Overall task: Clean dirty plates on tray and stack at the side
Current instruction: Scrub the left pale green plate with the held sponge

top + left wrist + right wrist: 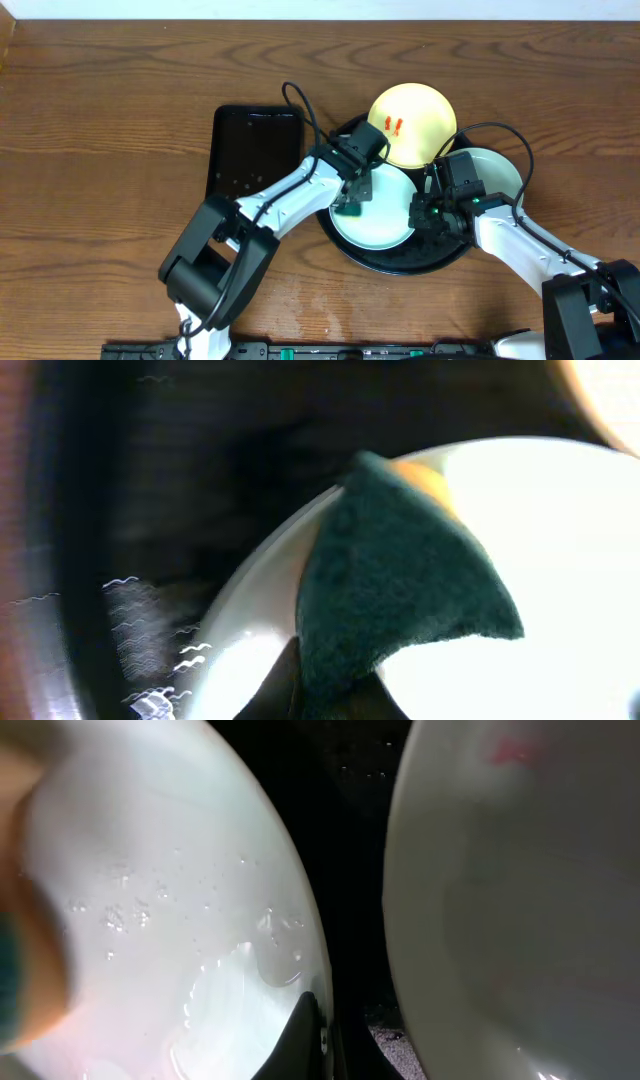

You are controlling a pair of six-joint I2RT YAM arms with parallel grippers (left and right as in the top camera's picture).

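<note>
On the round black tray lie three plates. The pale yellow plate at the back carries red smears. A mint-green plate lies in the middle and looks wet. The other mint-green plate on the right has a faint red smear. My left gripper is shut on a dark green sponge with a yellow back, pressed on the middle plate's left part. My right gripper is shut on that plate's right rim; one dark finger shows on it.
A smaller rectangular black tray lies on the wooden table just left of the round tray, under the left arm. The round tray's dark floor shows between the two green plates.
</note>
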